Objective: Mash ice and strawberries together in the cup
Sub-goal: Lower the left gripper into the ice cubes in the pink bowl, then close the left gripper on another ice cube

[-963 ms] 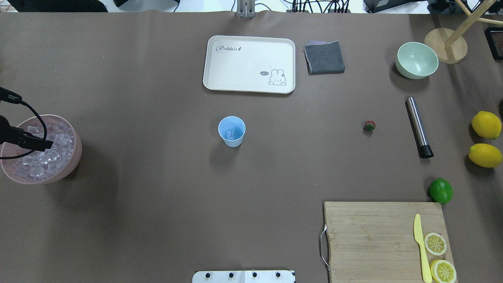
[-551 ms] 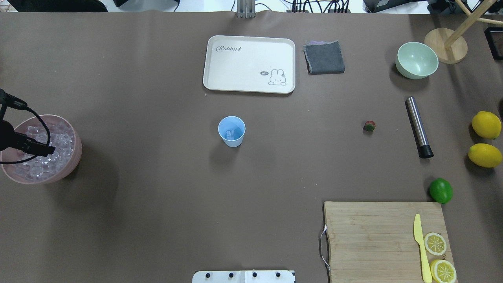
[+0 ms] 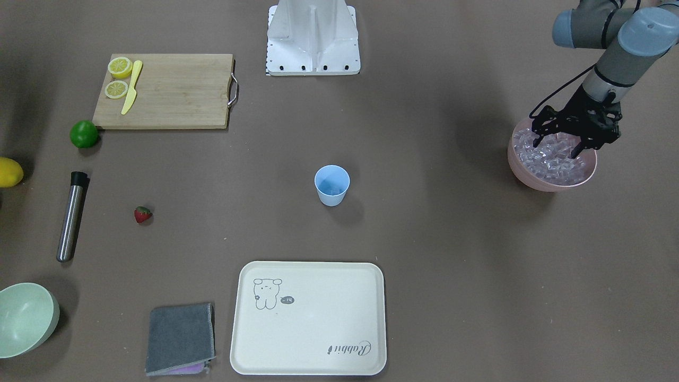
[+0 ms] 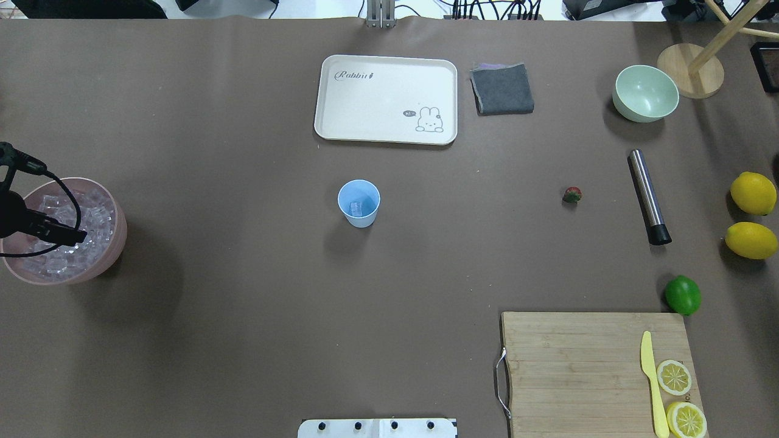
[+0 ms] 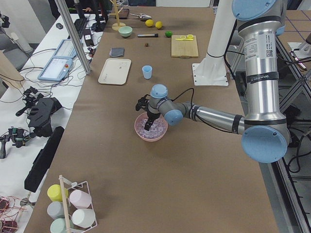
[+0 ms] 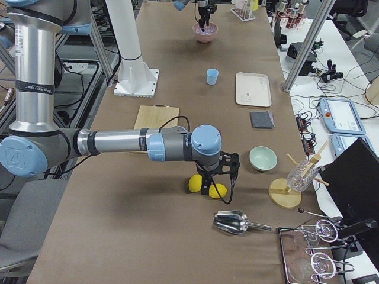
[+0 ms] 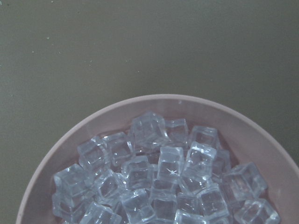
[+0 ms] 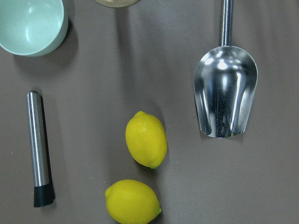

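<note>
The light-blue cup (image 4: 359, 204) stands upright mid-table and holds one ice cube (image 4: 356, 208); it also shows in the front view (image 3: 332, 185). The strawberry (image 4: 572, 194) lies alone on the table to its right, also in the front view (image 3: 142, 214). A pink bowl (image 3: 522, 175) at the table's left end is full of ice cubes (image 7: 159, 172). My left gripper (image 3: 556, 146) is open, its fingertips just above the cubes. My right gripper (image 6: 207, 188) hangs over two lemons; it is open.
A steel muddler (image 4: 648, 194), a lime (image 4: 683, 295) and lemons (image 4: 753, 193) lie on the right. A cutting board (image 4: 578, 365) with knife and lemon slices sits front right. Tray (image 4: 386, 99), grey cloth (image 4: 502, 89) and green bowl (image 4: 645, 93) are at the back. A steel scoop (image 8: 226, 88) lies beyond the lemons.
My left gripper has shifted slightly toward the table's front edge over the pink bowl, sinking toward the ice. Nothing else has moved.
</note>
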`<state>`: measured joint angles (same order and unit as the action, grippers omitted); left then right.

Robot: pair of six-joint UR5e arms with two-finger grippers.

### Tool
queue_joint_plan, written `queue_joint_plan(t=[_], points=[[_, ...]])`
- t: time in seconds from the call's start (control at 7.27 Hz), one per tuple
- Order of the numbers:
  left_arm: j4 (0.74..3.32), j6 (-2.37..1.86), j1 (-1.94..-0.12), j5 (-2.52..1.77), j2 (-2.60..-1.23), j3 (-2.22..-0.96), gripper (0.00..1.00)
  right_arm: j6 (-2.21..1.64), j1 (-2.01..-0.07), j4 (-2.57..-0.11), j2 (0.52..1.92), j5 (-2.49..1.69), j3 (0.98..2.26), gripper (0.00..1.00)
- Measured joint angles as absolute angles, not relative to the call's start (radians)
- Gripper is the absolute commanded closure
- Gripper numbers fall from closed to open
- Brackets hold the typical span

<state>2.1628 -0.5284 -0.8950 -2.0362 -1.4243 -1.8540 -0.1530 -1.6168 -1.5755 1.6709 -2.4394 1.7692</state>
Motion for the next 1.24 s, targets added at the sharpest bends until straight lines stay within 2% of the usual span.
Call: queue_joint_plan(t=[1.24], points=[[2.164, -0.528, -0.859, -2.036, -1.437, -1.824, 0.1, -0.154, -1.617, -1.575, 1.672, -2.434, 1.766, 0.0]])
